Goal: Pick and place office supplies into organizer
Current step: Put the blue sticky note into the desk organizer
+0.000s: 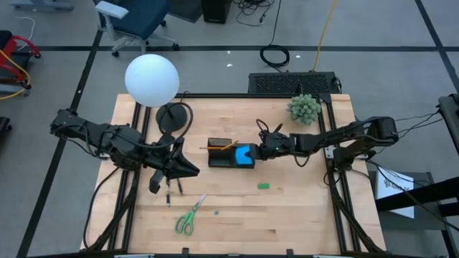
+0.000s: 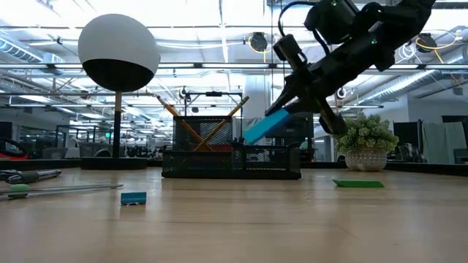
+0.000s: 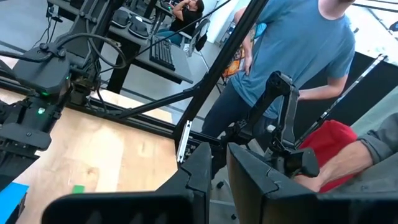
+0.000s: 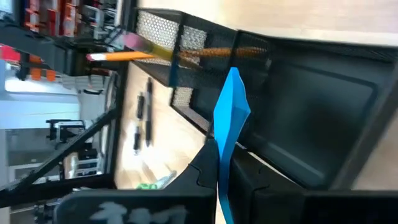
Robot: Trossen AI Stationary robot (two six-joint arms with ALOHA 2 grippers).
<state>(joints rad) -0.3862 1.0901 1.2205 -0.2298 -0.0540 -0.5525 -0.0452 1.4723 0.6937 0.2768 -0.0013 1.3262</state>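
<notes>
Your right gripper [image 1: 259, 151] hangs over the right end of the organizer [image 1: 222, 160], its jaws clamped on the one blue square pad [image 1: 246, 153]. The low view shows the pad tilted, its lower corner dipping toward the organizer's front section without resting in it. Two orange-yellow pencils [image 2: 175, 115] already stand crossed in the organizer's taller back section.

Your left gripper [image 1: 188, 169] sits just left of the organizer, high over the table [image 1: 301, 208]; you can see its jaws nearly together with only a thin gap, and nothing between them.

Count what lies loose on the table, all in front of the organizer: two dark pens [image 1: 172, 189] to the front-left, under the left gripper; one pair of green-handled scissors [image 1: 188, 218] further forward; one tiny bluish eraser [image 1: 214, 212] just beside the scissors; and one flat green piece [image 1: 263, 186] to the front-right.

Behind the organizer stand one lamp with a white globe [image 1: 151, 79] on a black round base, and one green spiky plant ball [image 1: 304, 109] off to the back-right. One person in a blue shirt [image 3: 298, 43] stands beyond the table.
</notes>
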